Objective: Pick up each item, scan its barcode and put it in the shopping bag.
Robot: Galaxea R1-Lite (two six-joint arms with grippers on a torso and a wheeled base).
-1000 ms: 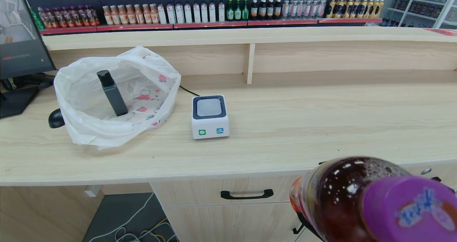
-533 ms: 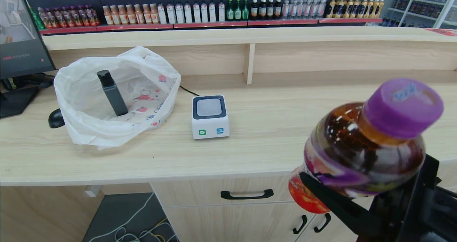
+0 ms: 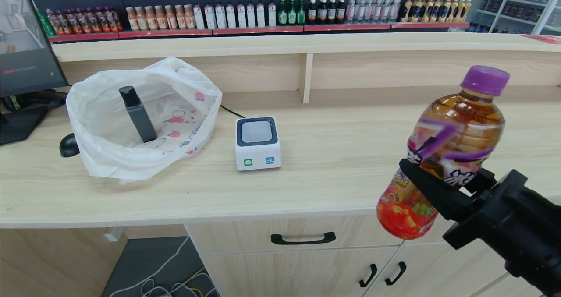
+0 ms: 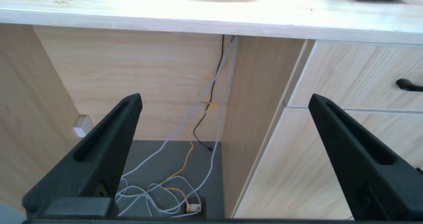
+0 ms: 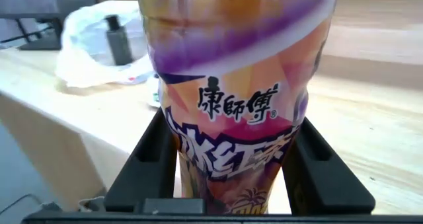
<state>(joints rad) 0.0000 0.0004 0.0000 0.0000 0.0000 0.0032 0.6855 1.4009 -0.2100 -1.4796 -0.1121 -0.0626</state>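
Right jaws: clamped on the purple-capped tea bottle [image 3: 456,130], tilted, near the tabletop's [image 3: 350,165] front edge.
Left jaws: wide apart, empty, low before the cabinet [image 4: 344,78].
Shopping bag [image 3: 109,157]: open on tabletop, dark bottle [image 3: 138,115] standing inside.
Scanner [image 3: 257,143]: just beside the bag.

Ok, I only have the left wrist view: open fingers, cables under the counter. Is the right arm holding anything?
Observer: Yes, the right gripper is shut on a purple-capped tea bottle, cap up.
Operator: Anything bagged already?
Observer: A dark grey bottle stands inside the white shopping bag.
Operator: And the scanner?
Observer: The white scanner sits on the counter to the bag's right, not touching it.
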